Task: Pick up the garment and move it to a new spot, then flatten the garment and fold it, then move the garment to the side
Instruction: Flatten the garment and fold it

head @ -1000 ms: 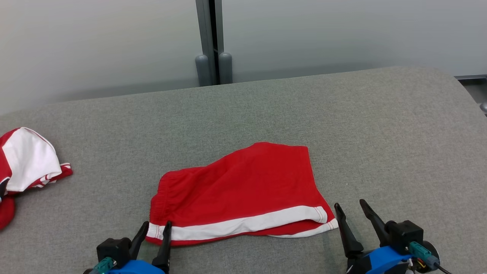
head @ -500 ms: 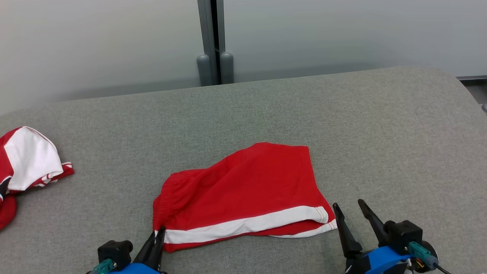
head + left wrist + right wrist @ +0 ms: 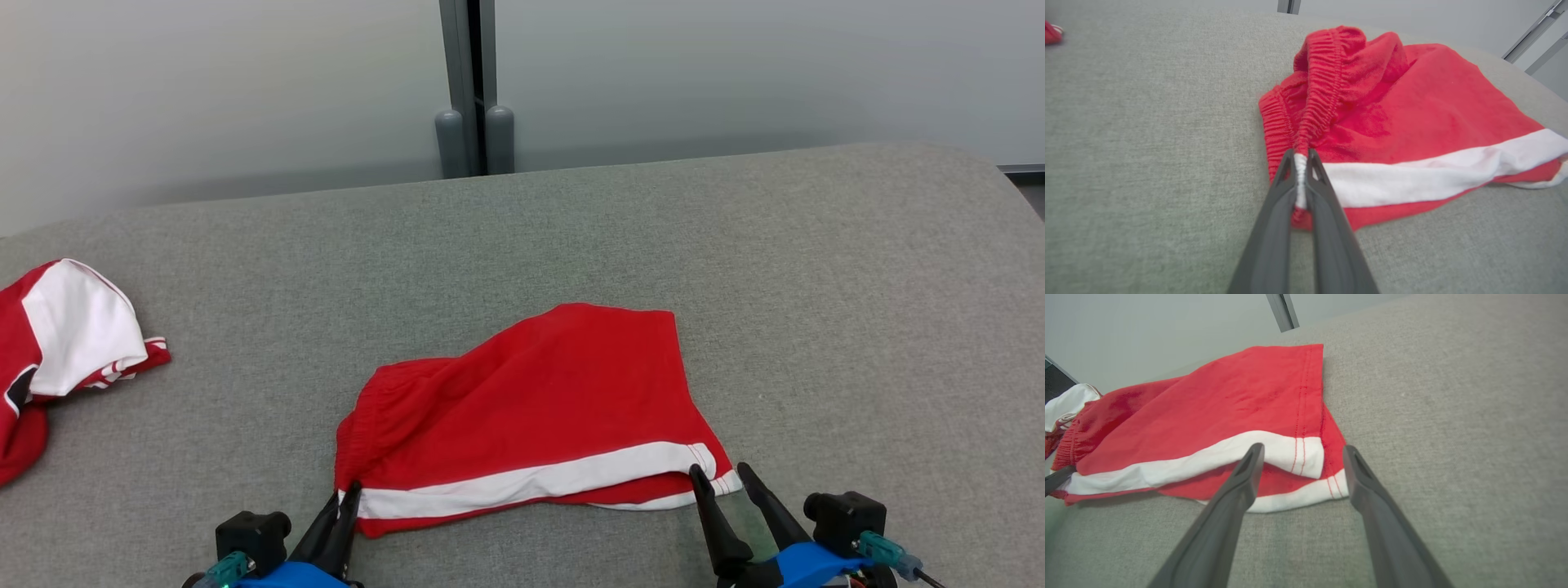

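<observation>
The garment (image 3: 531, 408) is a pair of red shorts with a white side stripe, lying folded on the grey padded surface near its front edge. My left gripper (image 3: 349, 492) is shut on the garment's (image 3: 1412, 122) near-left waistband corner; in the left wrist view (image 3: 1301, 156) the white stripe's end is pinched between the two fingers. My right gripper (image 3: 721, 473) stands open at the near-right hem corner. In the right wrist view (image 3: 1300, 451) its fingers straddle the white-striped hem of the garment (image 3: 1229, 404) without closing on it.
A second red and white garment (image 3: 57, 343) lies crumpled at the left edge of the grey surface (image 3: 735, 245). A pale wall with a grey post (image 3: 473, 82) rises behind the far edge. The surface's corner curves away at the far right.
My left gripper has shut on the waistband corner and bunched that edge slightly. My right gripper has moved left and down, and its open fingers now straddle the hem corner.
</observation>
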Motion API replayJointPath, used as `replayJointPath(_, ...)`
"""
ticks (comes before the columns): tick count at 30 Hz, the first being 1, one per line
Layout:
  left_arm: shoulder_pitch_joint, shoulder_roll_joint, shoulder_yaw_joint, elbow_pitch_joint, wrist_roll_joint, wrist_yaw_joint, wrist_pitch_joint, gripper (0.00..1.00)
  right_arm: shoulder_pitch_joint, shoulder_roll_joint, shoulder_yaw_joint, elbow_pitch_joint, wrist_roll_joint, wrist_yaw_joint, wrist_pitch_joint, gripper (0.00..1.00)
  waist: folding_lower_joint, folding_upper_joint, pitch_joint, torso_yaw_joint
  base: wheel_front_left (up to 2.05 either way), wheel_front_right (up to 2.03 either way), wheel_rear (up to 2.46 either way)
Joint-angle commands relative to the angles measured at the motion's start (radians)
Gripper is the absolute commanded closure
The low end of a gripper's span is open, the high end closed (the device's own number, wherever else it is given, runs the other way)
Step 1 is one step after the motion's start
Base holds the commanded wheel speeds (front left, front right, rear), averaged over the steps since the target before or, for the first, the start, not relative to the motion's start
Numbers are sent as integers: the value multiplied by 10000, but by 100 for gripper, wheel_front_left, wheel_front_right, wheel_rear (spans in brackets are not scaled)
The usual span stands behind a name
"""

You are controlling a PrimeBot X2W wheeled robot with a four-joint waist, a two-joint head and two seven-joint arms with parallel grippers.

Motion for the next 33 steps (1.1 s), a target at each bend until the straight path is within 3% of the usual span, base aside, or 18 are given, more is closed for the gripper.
replayJointPath(1,-116,9,-37,-24,39,-26,-29,100,-160,-36,25,142,313,5,-6,0,0,0,39,47,0,0,0)
replayJointPath(5,-141,28,-109,-37,60,-24,-27,100,-529,-42,270,636,918,5,-8,12,0,0,136,185,0,0,0)
replayJointPath(16,-193,154,-88,-149,51,-23,-27,100,-971,-38,403,1254,1654,5,-6,32,0,0,370,295,0,0,0)
replayJointPath(19,-244,164,-96,-162,48,-23,-27,100,-1079,-38,467,1295,1657,5,-6,54,0,0,470,301,0,0,0)
replayJointPath(21,-284,179,-132,-178,47,-23,-27,100,-1125,-38,505,1294,1622,5,-6,62,0,0,524,312,0,0,0)
replayJointPath(24,-339,190,-147,-171,26,-23,-27,100,-1146,-39,527,1288,1562,5,-6,100,0,0,570,323,0,0,0)
replayJointPath(33,-415,101,252,-607,169,-23,-29,100,-957,-36,42,503,1123,5,-6,100,0,0,398,294,0,0,0)
